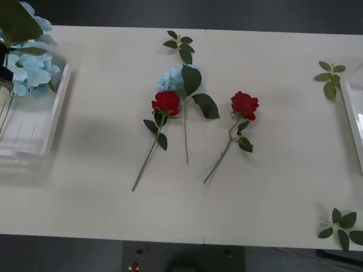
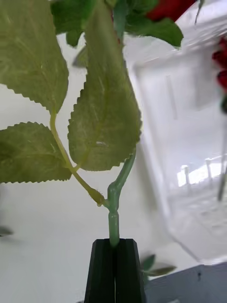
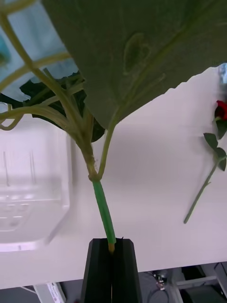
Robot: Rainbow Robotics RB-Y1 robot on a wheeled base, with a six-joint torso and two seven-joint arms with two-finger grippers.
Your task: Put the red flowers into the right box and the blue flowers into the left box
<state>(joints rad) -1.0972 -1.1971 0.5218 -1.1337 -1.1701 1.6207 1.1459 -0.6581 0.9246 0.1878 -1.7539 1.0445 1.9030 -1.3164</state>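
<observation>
Black left gripper (image 3: pixel 109 246) pinches a blue flower (image 1: pixel 31 68) by its stem end, head hanging over the left box (image 1: pixel 54 122). Right gripper (image 2: pixel 115 244) clamps a red flower (image 2: pixel 170 7) likewise, stem running straight out from the jaws, beside the right box (image 2: pixel 156 189).

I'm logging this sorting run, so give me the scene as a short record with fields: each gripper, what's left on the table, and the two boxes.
left gripper: shut on a blue flower's stem, beside the left box
right gripper: shut on a red flower's stem, beside the right box
on table, red: two red flowers, lying mid-table
on table, blue: one blue flower, its stem alongside the left rose
left box: one blue flower head over its far end
right box: red blooms at its edge
loose leaf sprigs: three
</observation>
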